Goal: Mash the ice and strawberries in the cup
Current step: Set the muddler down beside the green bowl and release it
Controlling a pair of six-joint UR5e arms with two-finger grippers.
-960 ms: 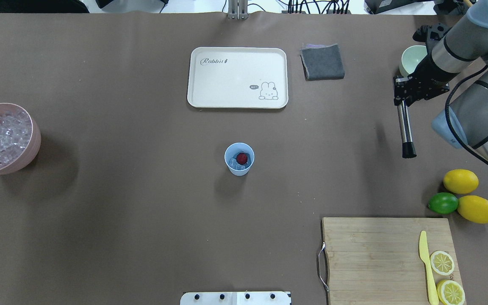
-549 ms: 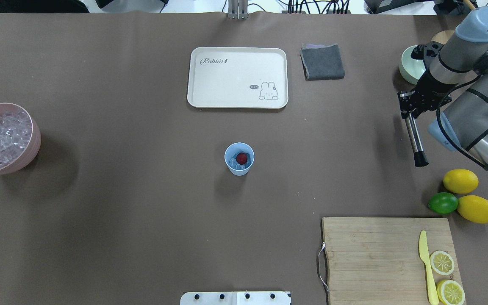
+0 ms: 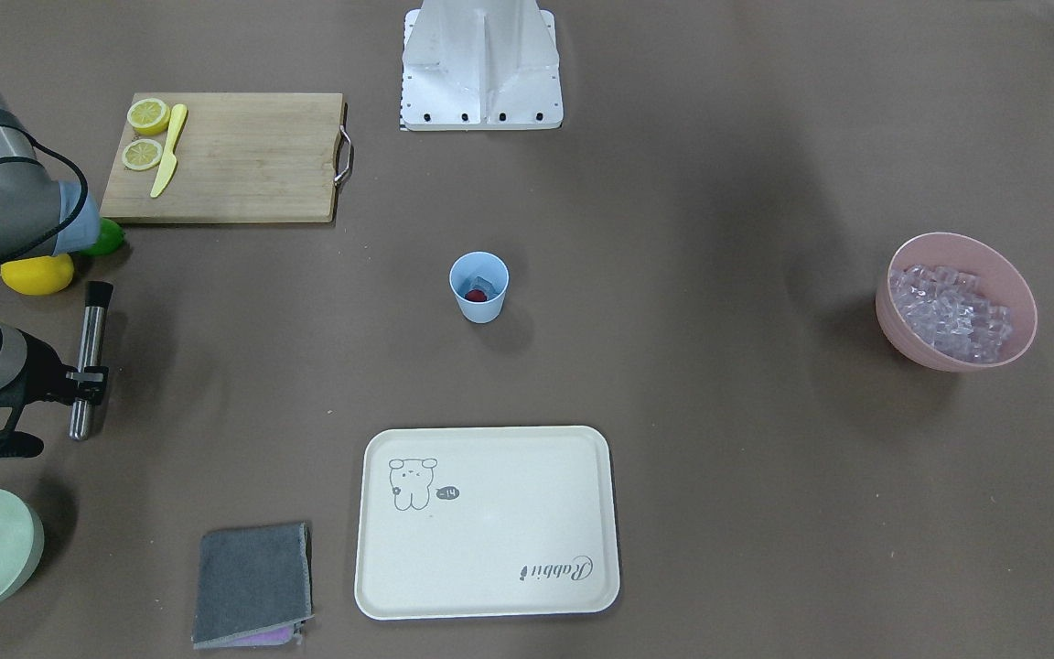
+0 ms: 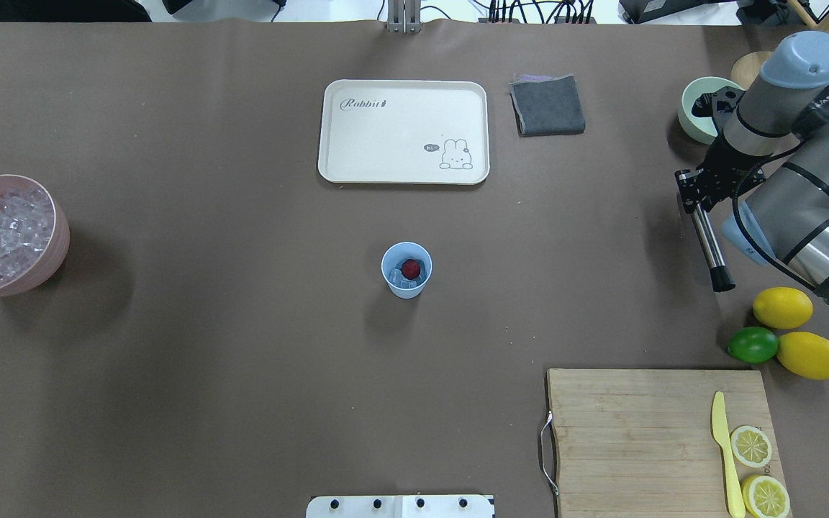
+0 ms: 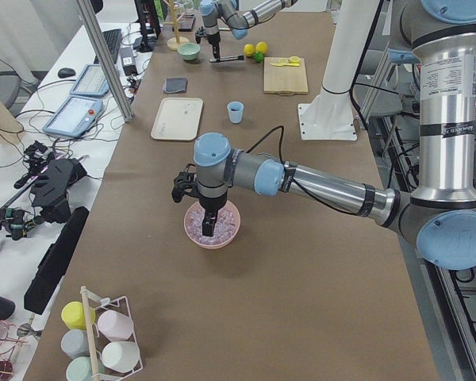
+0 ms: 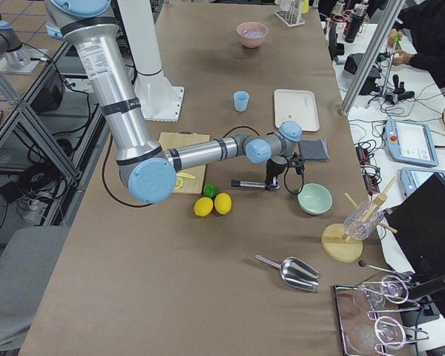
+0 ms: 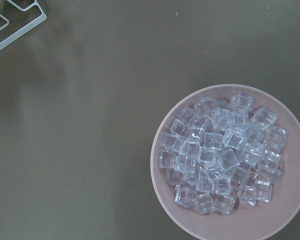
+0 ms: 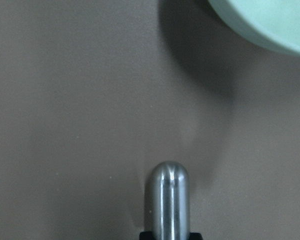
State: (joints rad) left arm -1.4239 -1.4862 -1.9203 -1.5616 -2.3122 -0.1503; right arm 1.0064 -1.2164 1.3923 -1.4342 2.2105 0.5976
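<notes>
Two grippers, at opposite ends of the table. Right gripper (image 4: 694, 188) pinches a metal muddler (image 4: 705, 234) close to its rounded bare end. Its jaws are closed on the shaft, the rod lies roughly level, and the black tip points away from the pale green bowl (image 4: 694, 108), which sits near the gripper on its other side. Past the black tip are two lemons (image 4: 782, 307) and a lime (image 4: 752, 344), near it but not touching.

Cup (image 4: 406, 270) stands upright mid-table, well apart from those jaws, off to their side toward the left arm. Inside it the strawberry (image 4: 410, 269) rests on ice (image 4: 401, 283) cubes.

Left gripper (image 5: 209, 230) hangs over the pink bowl (image 4: 62, 243), which is heaped with more cubes. Jaw state cannot be told from these views. Cup is well apart from these jaws too, roughly between the two grippers.
</notes>
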